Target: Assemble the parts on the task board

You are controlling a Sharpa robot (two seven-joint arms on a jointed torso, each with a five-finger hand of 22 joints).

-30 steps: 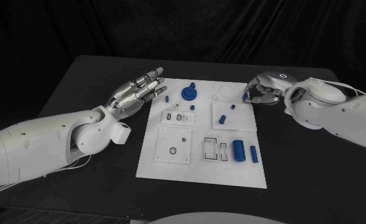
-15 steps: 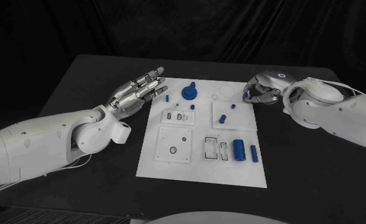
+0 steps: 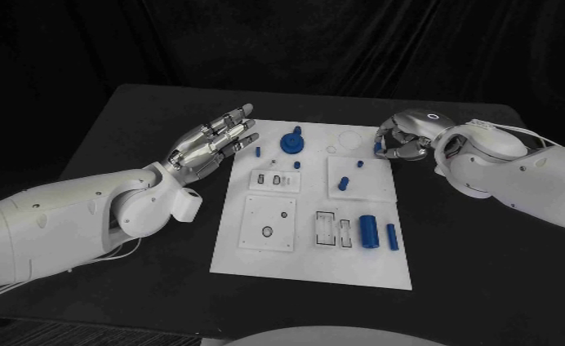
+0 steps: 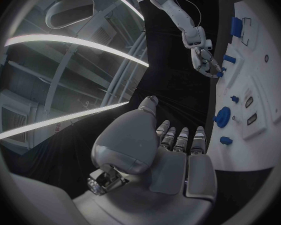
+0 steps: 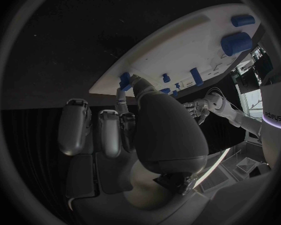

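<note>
**A:** Black table (image 3: 153, 117), black drape behind, white task board (image 3: 309, 268) in the middle. Right hand (image 3: 404, 137) sits at the board's far right corner, fingers curled in on a small blue part (image 3: 378, 148) right at that edge. The right wrist view shows a fingertip and thumb meeting on it (image 5: 125, 80), so I read that as a pinch.

**B:** Left hand?

**A:** Left hand (image 3: 216, 141) hovers just beside the board's left edge, fingers straight and lying side by side, holding nothing.

**B:** How to do the pick well?

**A:** My judgement: confirm the pinch is square on the part before lifting. It's small and sits at the rim, so a skewed grip could flick it off onto the table. Lift straight up, then travel.

**B:** Where does it go?

**A:** Can't tell from here. Several sockets on the board look open; the blue gear (image 3: 291, 144) and the blue cylinder (image 3: 368, 231) lie on it.

**B:** Room to move?

**A:** Plenty to the right and far side of the right hand, bare table. Going inward, keep high: the short blue pegs (image 3: 343, 183) stand up mid-board. Left hand is well apart, no clash.
</note>
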